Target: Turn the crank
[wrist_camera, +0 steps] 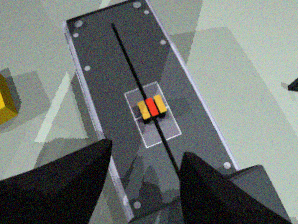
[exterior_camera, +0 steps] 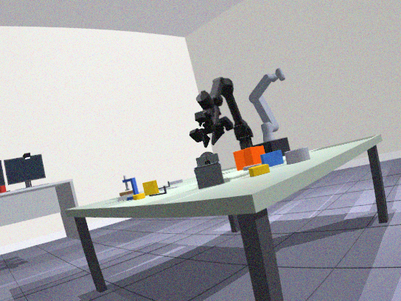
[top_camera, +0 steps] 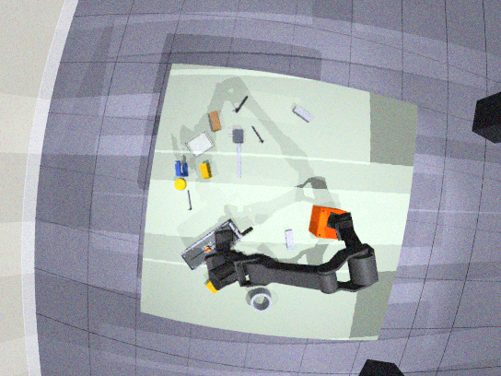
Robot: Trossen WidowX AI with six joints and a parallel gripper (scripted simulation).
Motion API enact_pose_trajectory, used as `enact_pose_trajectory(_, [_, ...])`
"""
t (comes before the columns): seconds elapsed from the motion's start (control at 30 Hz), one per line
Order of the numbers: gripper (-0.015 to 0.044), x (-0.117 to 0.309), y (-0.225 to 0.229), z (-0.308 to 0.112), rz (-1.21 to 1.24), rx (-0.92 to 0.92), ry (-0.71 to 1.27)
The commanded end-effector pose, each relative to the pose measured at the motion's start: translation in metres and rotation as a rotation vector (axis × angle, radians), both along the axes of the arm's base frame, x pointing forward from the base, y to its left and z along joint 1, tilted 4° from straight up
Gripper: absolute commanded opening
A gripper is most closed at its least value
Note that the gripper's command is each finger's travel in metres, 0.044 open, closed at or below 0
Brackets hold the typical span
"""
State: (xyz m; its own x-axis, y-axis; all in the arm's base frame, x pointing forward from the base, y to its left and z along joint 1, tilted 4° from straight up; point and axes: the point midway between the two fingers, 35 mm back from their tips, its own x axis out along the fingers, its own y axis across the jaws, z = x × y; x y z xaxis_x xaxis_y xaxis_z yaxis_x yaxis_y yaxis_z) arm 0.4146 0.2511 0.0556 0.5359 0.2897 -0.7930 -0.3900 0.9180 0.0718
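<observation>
Overall, your pale green table (top_camera: 368, 198) (exterior_camera: 166, 210) (wrist_camera: 45, 30) carries everything, with the black arm (top_camera: 295, 273) (exterior_camera: 233, 107) reaching across it. Beneath the arm's far end is the long, dark grey machine (top_camera: 198, 258) (exterior_camera: 208, 177) (wrist_camera: 107, 75), the task's thing, set slantwise on the table in the overhead view. Your jaws (top_camera: 225, 240) (exterior_camera: 209, 144) are above it, partly open, with nothing between them. A short black bar (top_camera: 247, 231), probably the crank handle, juts beside the machine's end, apart from the jaws as far as you can tell. Smallest are the red pointer (top_camera: 207, 249) (wrist_camera: 152, 107) and the two brass zero marks (wrist_camera: 144, 110), one on either side of it; from the wrist camera all three look about level. You appear to be at the checking step, with turning likely done or nearly so, though exact alignment is hard to judge at this slant. If it is true, leave the handle alone and lift away without brushing it; if it is slightly off, you would need to grip the handle and nudge it gently.
</observation>
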Motion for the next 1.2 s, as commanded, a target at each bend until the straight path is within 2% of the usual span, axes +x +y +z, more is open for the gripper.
enact_pose_trajectory(0.0, [0.0072,0.0,-0.0006,-0.0006,-0.004,-0.002,0.001])
enact_pose_trajectory(0.1, [0.0,0.0,-0.0006,-0.0006,-0.004,-0.002,0.001])
enact_pose_trajectory(0.67, [0.0,-0.0001,0.0001,-0.0001,0.0,0.0,0.0])
enact_pose_trajectory(1.17, [0.0394,-0.0001,0.0001,-0.0001,0.0,0.0,0.0])
